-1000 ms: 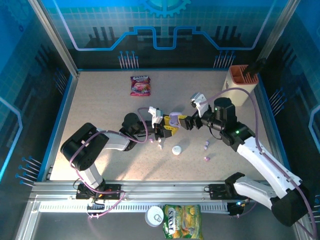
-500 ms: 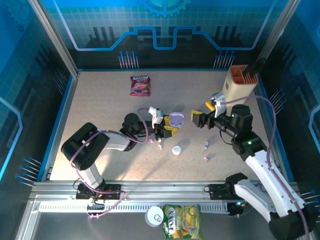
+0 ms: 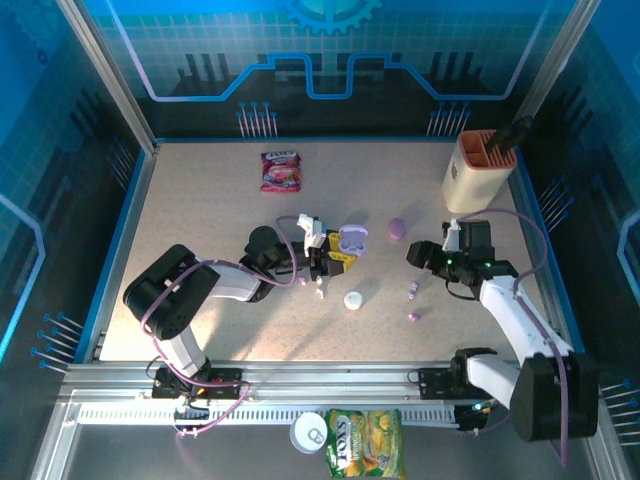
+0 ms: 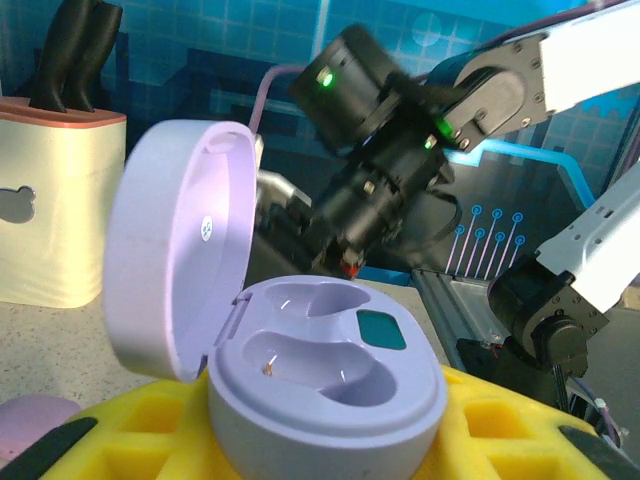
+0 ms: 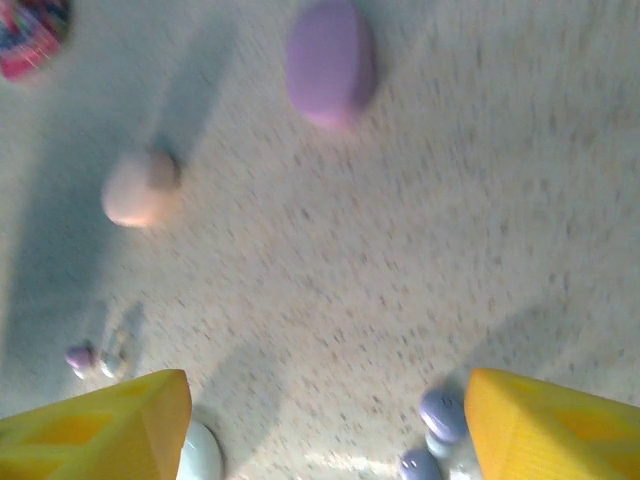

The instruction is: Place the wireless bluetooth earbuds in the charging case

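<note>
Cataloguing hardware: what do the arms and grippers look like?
Left arm and right arm: white links, black joints, a lilac cable looping along each. Left gripper and right gripper have yellow fingers. A green light glows on the right arm.

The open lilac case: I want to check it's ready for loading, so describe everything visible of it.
The lilac charging case looks like smooth matte plastic, rounded like a pebble, its hinged lid standing open. Both moulded wells are empty; a small teal window sits beside them. It is held upright between the yellow pads of the left claw.
</note>
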You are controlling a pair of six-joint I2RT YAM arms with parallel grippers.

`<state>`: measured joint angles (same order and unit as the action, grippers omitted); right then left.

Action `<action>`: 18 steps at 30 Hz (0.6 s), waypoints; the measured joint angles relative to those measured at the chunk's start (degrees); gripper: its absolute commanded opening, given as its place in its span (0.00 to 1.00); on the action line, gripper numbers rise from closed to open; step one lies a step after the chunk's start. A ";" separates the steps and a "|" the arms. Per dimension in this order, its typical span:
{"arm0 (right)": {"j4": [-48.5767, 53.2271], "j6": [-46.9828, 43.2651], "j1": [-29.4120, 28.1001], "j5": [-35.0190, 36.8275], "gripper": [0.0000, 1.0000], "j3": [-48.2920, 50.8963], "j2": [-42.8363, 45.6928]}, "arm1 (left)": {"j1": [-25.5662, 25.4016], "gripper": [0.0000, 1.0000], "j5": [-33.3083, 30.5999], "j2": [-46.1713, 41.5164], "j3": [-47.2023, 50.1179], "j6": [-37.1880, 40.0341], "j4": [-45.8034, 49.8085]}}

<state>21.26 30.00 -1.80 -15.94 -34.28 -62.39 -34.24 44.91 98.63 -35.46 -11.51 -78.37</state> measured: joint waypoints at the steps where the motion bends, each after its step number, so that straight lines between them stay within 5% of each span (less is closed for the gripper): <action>1: 0.02 0.68 0.00 -0.63 0.66 0.76 -1.09 | 0.00 0.38 -0.02 0.00 0.00 0.00 0.02; 18: 0.20 5.27 -5.14 -2.71 0.58 4.79 -4.13 | 0.66 0.38 0.00 0.00 0.00 0.00 0.00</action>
<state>21.45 35.27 -6.94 -18.65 -29.50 -66.52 -33.58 44.91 98.63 -35.46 -11.51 -78.37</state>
